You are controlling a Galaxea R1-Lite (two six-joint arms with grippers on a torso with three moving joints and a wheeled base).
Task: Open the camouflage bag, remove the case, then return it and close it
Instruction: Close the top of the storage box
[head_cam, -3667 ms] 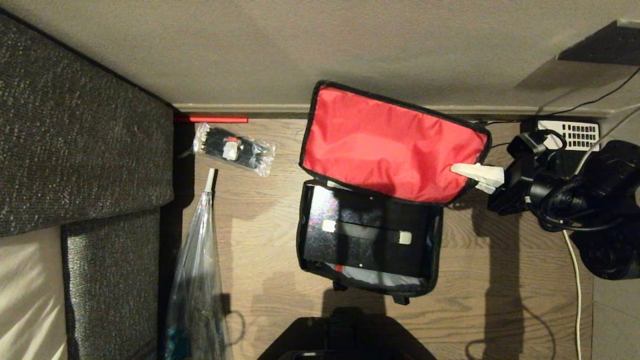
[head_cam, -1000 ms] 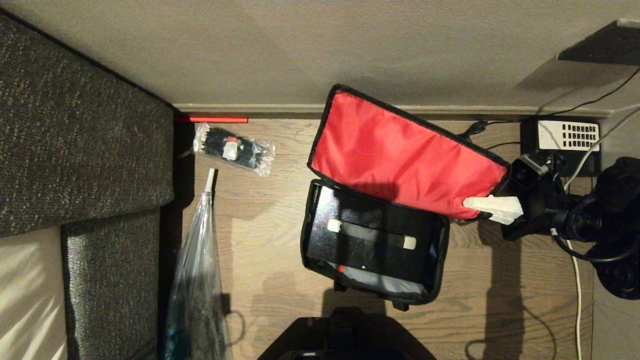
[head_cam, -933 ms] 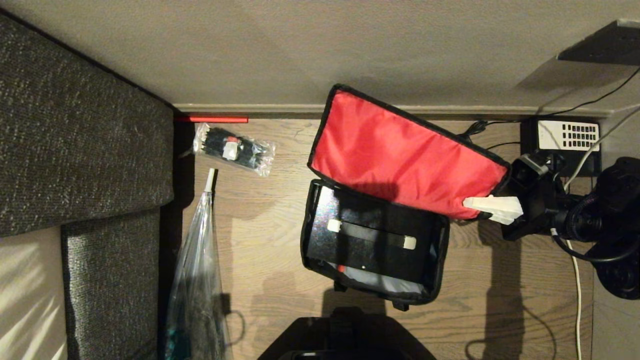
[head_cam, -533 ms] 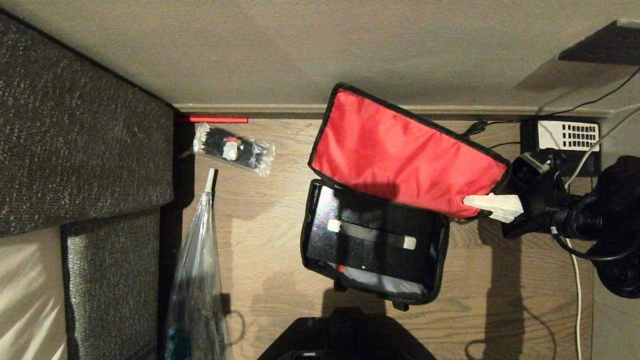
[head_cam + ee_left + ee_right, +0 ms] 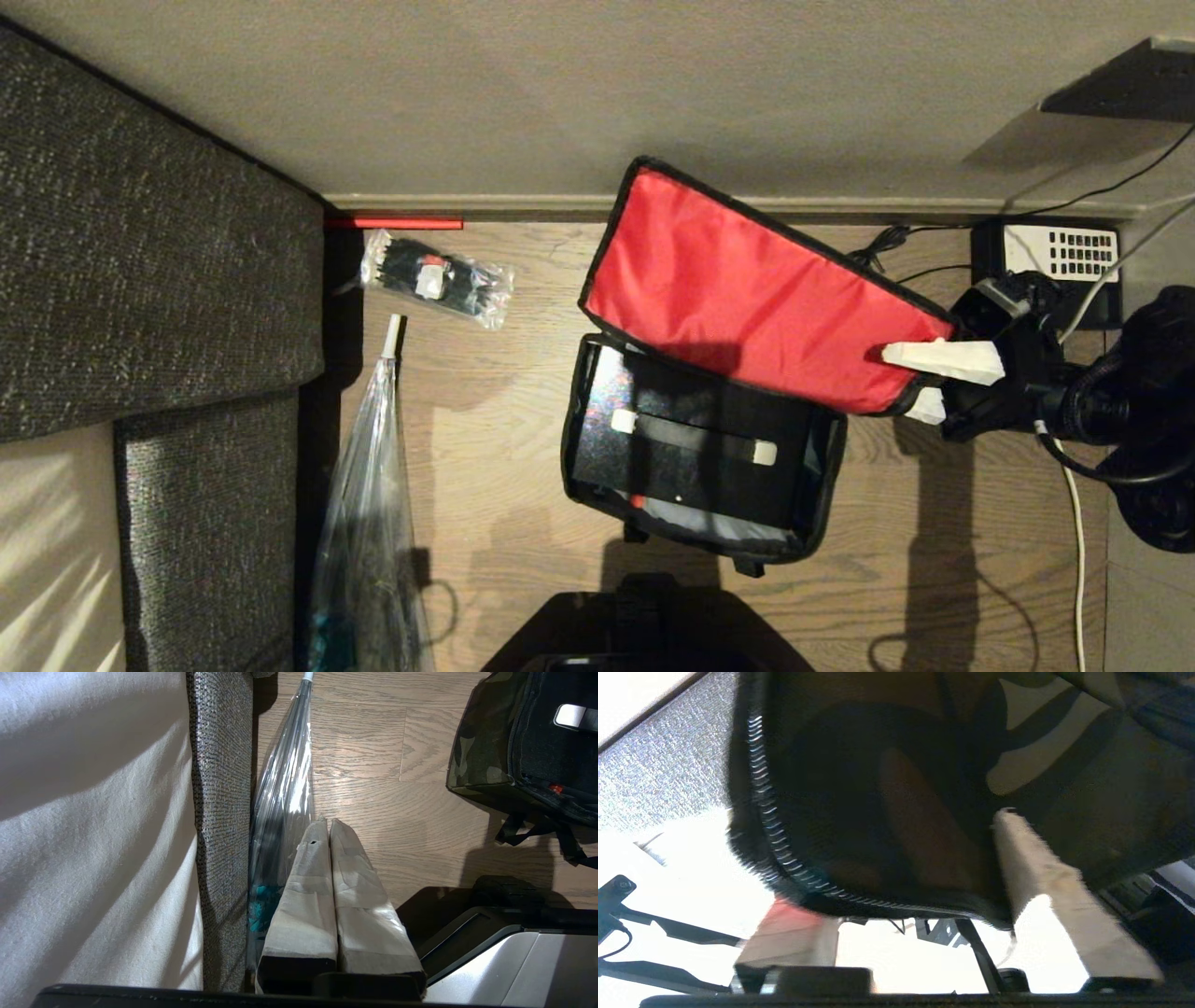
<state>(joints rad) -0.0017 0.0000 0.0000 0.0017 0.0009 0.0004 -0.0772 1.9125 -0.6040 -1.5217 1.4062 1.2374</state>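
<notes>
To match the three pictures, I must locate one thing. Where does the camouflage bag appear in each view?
Head view: camouflage bag lies open at centre right, red-lined flap raised toward the wall.
Left wrist view: its camouflage corner fills the upper right of the picture.
Right wrist view: the flap's camouflage outside fills most of the picture.
Shared landmark: the bag's black trim, seen in all three.

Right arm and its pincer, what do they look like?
The right arm is black and bulky, with black cables looped along it. Its pincer has a black body and two flat, pale off-white fingers that taper toward the tips, with a cloth-like wrapped surface.
</notes>
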